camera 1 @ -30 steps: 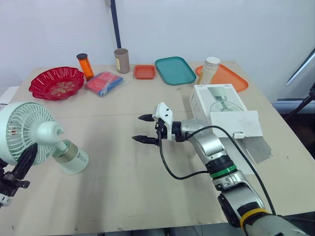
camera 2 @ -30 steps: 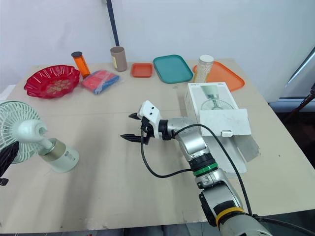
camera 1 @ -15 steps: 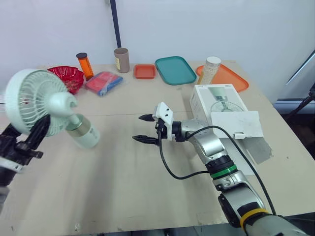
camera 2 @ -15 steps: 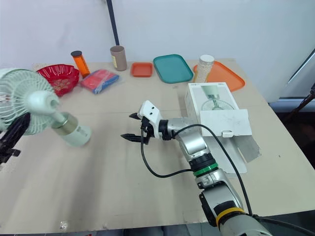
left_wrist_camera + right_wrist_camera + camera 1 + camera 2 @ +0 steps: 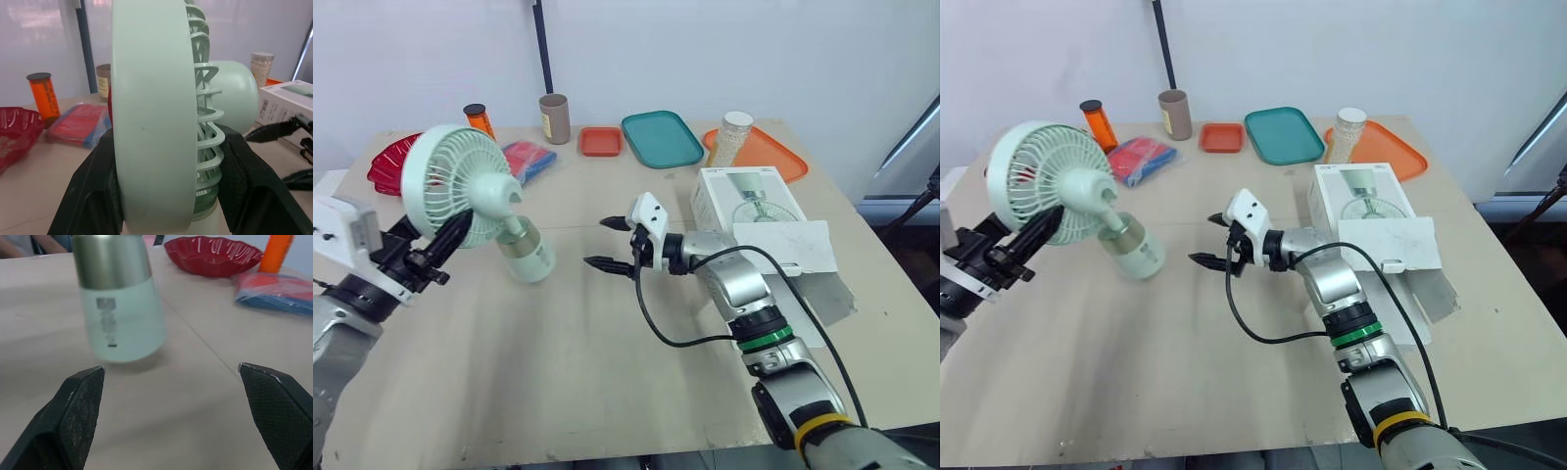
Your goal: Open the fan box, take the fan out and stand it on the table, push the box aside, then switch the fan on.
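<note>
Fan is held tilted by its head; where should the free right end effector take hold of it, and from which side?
Likely the round base, across its pale lower part, coming from the robot's right: the base points toward the open right end effector, while the left end effector clamps the fan head.

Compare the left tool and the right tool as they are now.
The left tool is shut on the fan at its head, holding it tilted; the right tool is open and empty. The left tool is at the table's left side; the right tool is over its middle. Both have black fingers.
</note>
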